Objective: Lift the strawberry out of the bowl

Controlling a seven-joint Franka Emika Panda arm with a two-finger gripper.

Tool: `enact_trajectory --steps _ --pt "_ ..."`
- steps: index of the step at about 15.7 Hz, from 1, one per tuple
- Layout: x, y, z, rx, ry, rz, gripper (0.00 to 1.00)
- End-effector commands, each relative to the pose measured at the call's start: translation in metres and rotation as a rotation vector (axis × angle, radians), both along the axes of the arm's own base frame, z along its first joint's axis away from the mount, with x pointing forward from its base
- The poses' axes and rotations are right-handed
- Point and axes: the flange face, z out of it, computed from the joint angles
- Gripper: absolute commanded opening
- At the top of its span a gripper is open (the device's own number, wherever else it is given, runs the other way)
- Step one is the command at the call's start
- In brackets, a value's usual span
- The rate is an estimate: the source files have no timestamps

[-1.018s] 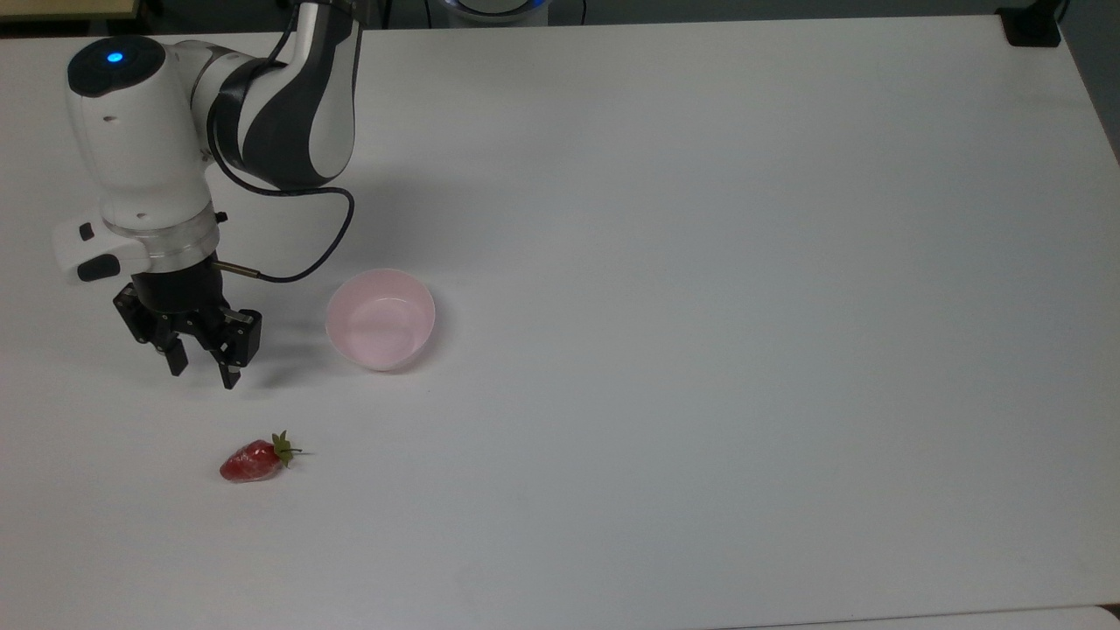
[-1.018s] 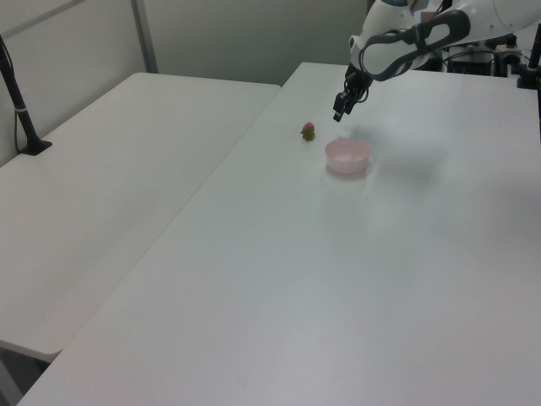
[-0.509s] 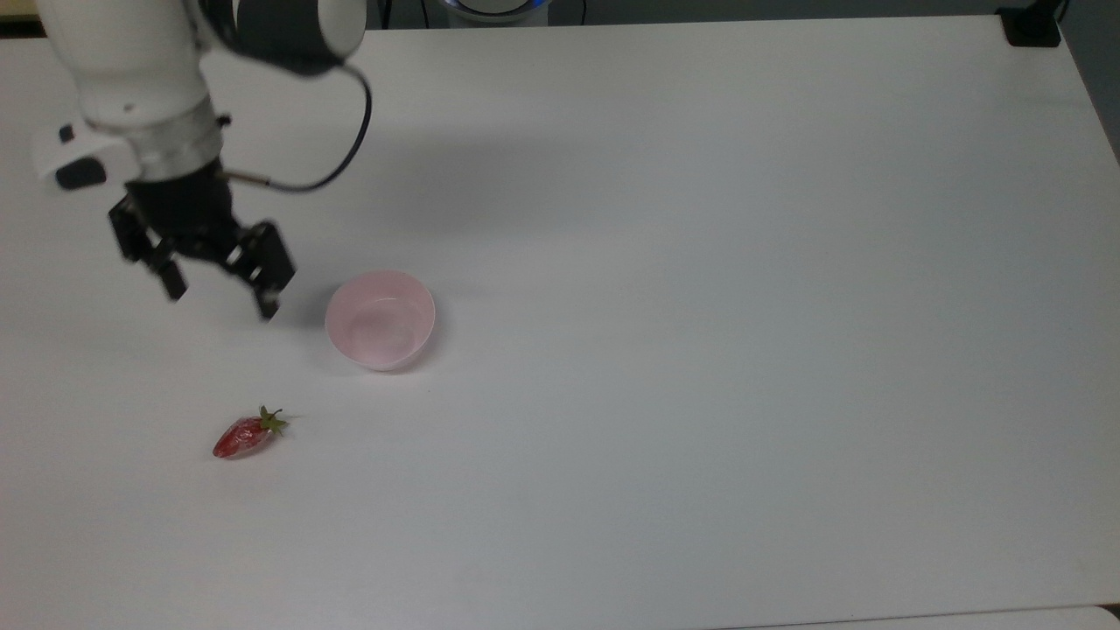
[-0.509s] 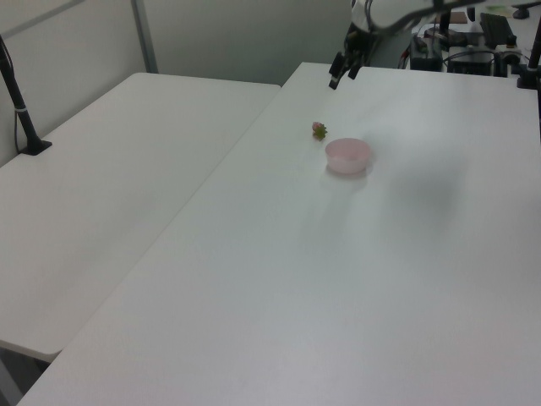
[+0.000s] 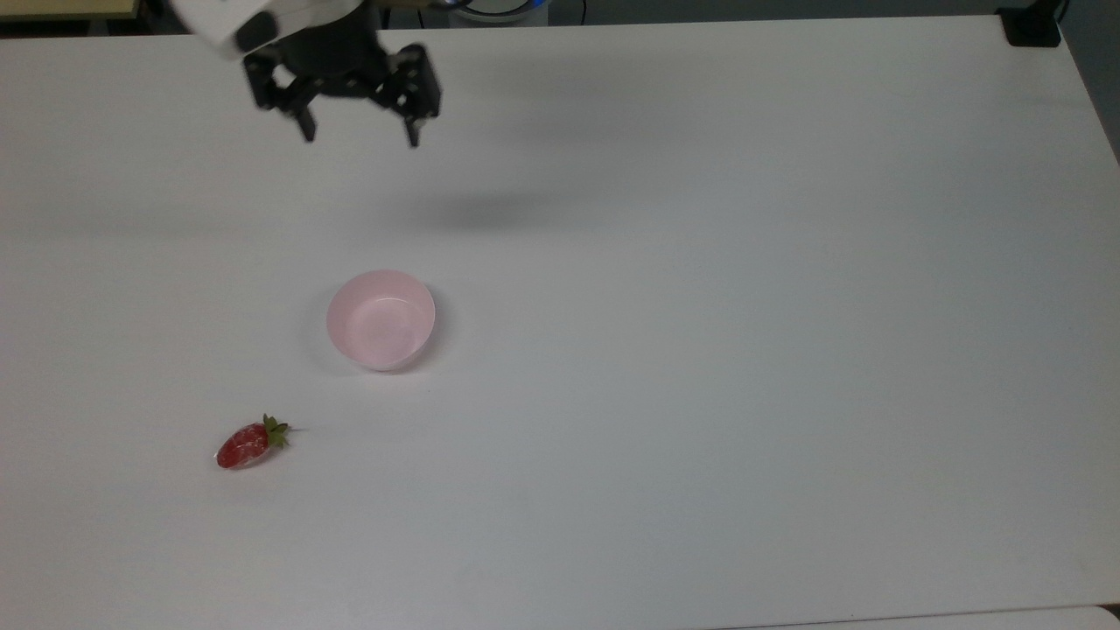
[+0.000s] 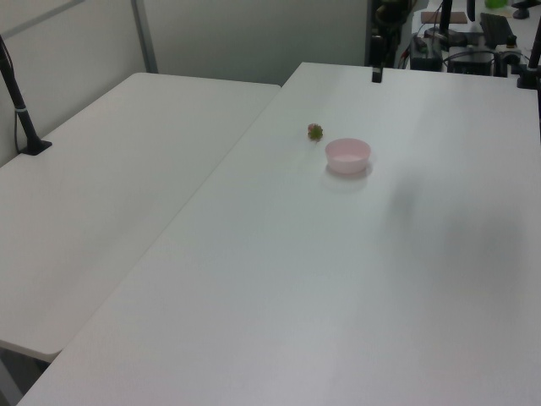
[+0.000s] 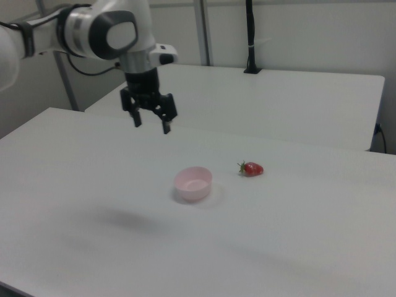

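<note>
The strawberry [image 5: 247, 444] lies on its side on the white table, outside the bowl, below and left of it in the top view; it also appears as a small strawberry [image 6: 314, 131] in the left view and a red strawberry [image 7: 251, 168] in the right view. The pale pink bowl [image 5: 381, 319] [image 6: 347, 156] [image 7: 193, 183] stands upright with nothing inside. My gripper [image 5: 359, 136] [image 7: 151, 125] hangs open high above the table near the top view's upper edge, far from both, holding nothing.
The white table [image 5: 700, 350] stretches wide to the top view's right. A second white table [image 6: 110, 169] adjoins it on the left view's left, with a black stand [image 6: 21, 106] on it. A black block [image 5: 1031, 26] sits at the top view's upper right corner.
The gripper has risen and swung away from beside the strawberry toward the top view's upper edge, staying open. The strawberry rolled slightly and now lies still.
</note>
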Motion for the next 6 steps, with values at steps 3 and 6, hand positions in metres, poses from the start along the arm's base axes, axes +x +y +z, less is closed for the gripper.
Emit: enact_trajectory --steps 3,6 --pt "-0.0440 0.0438 0.0142 0.001 0.091 0.066 1.00" --pt "-0.0427 0.0379 0.0130 0.002 0.088 0.061 1.00"
